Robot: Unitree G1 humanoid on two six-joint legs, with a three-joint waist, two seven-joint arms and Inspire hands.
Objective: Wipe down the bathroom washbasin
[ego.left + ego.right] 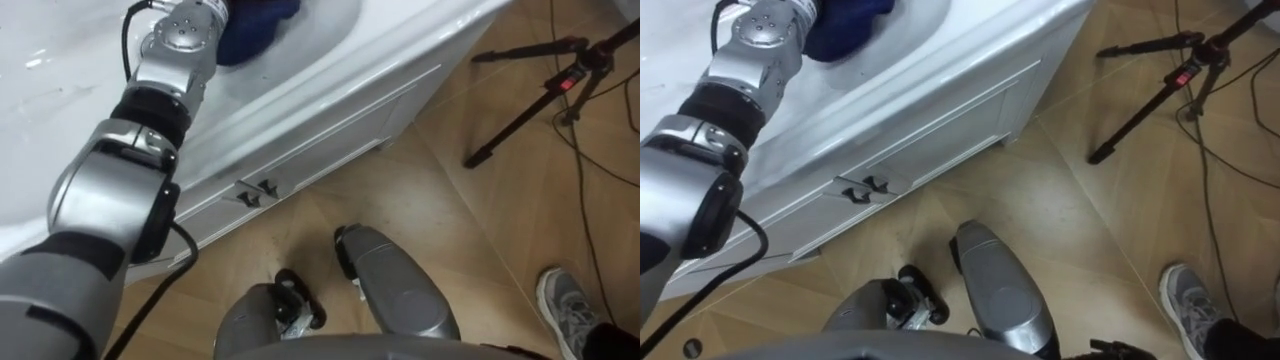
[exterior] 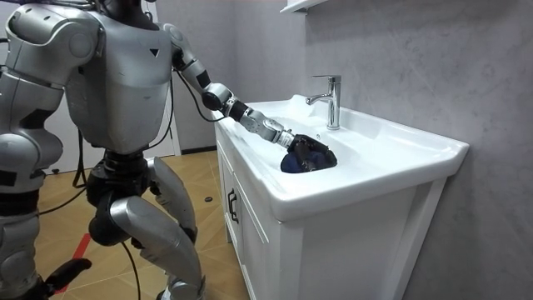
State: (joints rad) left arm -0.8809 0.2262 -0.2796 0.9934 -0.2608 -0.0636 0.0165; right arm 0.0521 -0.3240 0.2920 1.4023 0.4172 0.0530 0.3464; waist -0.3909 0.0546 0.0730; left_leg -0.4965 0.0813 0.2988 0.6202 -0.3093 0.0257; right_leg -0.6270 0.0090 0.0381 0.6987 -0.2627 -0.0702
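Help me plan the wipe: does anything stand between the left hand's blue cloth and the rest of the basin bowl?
Nothing visible does. The left hand is at the blue cloth inside the basin; the faucet stands on the back rim, outside the bowl.

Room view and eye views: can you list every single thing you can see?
basin: one, white, on top of the cabinet
cloth: one, dark blue, bunched in the basin
tap: one, shiny silver, at the back of the basin
cabinet: one, white, under the basin
door handles: two, dark, side by side on the cabinet front
shelf: one, white, on the wall above the tap
tripod: one, black, on the floor to the robot's right
floor: tan tiles
shoe: one, grey, a person's, at the eye view's lower right
left hand: dark, on the cloth in the basin
right hand: dark, low at the room view's left
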